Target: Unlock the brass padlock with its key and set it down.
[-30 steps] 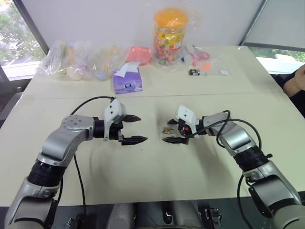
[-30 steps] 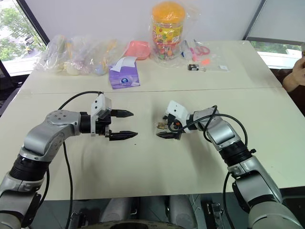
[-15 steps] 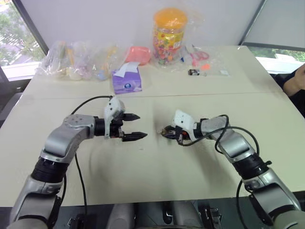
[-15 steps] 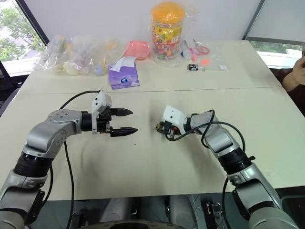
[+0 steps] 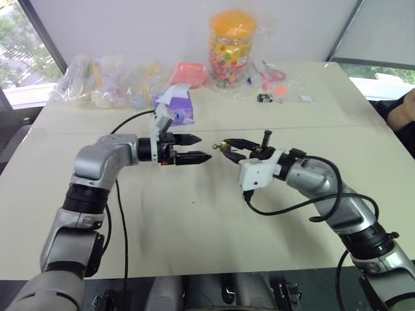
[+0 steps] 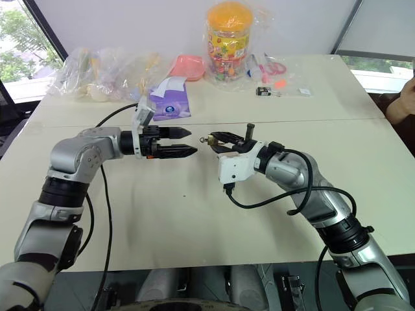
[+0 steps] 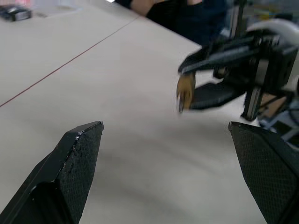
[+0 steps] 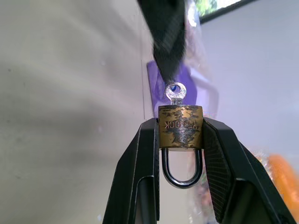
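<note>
Above mid-bench, two hands face each other tip to tip, both off the surface. Right hand (image 8: 180,140) is pinching one brass padlock (image 8: 181,126) by its body sides, shackle toward the wrist, one small silver key (image 8: 175,92) sticking out of the far end. Left hand (image 5: 194,148) is spread wide, holding nothing, its two fingers (image 7: 77,158) either side of the lock's line, tips just short of it, not touching. Bench (image 5: 214,220) under them is bare. Far edge: one tall jar with orange lid (image 5: 231,45), one purple tissue box (image 6: 168,103), one pink dish (image 5: 188,73), a cluster of clear bags (image 5: 107,81) far left (count unclear), one small black-and-white object (image 5: 263,98). One person's arm (image 5: 403,110) at the right edge.
</note>
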Robot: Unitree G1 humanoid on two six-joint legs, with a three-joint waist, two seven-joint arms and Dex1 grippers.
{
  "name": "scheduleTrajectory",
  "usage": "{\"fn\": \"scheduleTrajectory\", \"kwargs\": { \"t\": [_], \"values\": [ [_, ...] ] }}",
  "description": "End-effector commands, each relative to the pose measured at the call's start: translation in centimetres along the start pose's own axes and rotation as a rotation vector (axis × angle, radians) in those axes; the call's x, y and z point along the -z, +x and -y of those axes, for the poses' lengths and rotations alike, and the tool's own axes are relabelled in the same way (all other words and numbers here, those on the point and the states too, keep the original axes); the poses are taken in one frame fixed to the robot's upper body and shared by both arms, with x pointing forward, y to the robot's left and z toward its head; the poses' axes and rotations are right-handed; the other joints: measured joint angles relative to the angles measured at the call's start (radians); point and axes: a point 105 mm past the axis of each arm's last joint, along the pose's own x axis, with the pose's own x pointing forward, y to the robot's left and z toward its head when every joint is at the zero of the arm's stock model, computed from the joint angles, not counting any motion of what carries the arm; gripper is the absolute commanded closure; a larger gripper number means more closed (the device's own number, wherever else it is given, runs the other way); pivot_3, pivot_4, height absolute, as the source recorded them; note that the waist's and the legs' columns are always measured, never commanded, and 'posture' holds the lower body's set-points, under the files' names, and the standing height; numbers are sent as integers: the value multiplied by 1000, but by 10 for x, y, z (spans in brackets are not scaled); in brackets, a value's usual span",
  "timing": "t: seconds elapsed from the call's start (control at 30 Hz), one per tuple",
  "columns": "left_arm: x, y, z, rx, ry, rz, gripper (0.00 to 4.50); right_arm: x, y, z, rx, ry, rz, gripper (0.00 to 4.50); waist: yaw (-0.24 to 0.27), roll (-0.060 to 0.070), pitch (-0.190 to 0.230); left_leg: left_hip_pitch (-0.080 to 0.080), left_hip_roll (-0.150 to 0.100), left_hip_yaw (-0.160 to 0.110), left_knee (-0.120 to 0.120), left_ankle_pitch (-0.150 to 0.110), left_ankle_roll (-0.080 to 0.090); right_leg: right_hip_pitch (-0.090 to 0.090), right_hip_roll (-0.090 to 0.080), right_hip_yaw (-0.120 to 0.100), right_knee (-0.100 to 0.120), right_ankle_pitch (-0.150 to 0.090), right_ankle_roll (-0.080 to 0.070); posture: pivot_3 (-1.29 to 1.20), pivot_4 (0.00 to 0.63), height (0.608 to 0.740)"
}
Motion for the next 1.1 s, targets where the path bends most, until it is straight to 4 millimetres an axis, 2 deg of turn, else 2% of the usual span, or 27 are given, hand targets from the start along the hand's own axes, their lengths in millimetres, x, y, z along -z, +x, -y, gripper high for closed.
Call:
{"fn": "scheduleTrajectory", "kwargs": {
  "t": [0.03, 0.13, 0.23, 0.5, 0.53, 0.9, 1.0, 1.1],
  "values": [
    [-14, -1, 5, 43, 5, 32, 0, -17, -4, 22, 94, -93, 65, 3801, -6, 0, 0, 0, 0, 0, 0, 0, 0, 0, 0, 0, 0, 0, 0, 0, 150, 737],
    [-16, 0, 5, 57, -7, 38, 0, -19, -4, 24, 108, -108, 80, 3801, -12, 0, 0, 0, 0, 0, 0, 0, 0, 0, 0, 0, 0, 0, 0, 0, 150, 737],
    [-17, -1, 6, 64, -14, 45, 770, -21, -4, 24, 108, -111, 91, 3801, -12, 0, 0, 0, 0, 0, 0, 0, 0, 0, 0, 0, 0, 0, 0, 0, 150, 737],
    [-18, -2, 7, 74, -15, 59, 4184, -26, -4, 20, 90, -112, 109, 3801, -11, 0, 0, 0, 0, 0, 0, 0, 0, 0, 0, 0, 0, 0, 0, 0, 150, 737],
    [-18, -2, 7, 76, -14, 60, 4384, -26, -4, 20, 86, -113, 111, 3801, -11, 0, 0, 0, 0, 0, 0, 0, 0, 0, 0, 0, 0, 0, 0, 0, 150, 737],
    [-18, -4, 7, 84, -10, 44, 4384, -27, -7, 8, 18, -106, 111, 3801, -11, 0, 0, 0, 0, 0, 0, 0, 0, 0, 0, 0, 0, 0, 0, 0, 150, 737],
    [-15, -5, 4, 64, -5, 33, 3619, -25, -8, 8, 15, -102, 105, 3801, -12, 0, 0, 0, 0, 0, 0, 0, 0, 0, 0, 0, 1, 0, 0, 0, 150, 737],
    [-13, -4, 4, 63, 18, 19, 2289, -24, -8, 8, 14, -97, 101, 3801, -12, 0, 0, 0, 0, 0, 0, 0, 0, 0, 0, 0, 1, 0, 0, 0, 150, 737]
  ]
}}
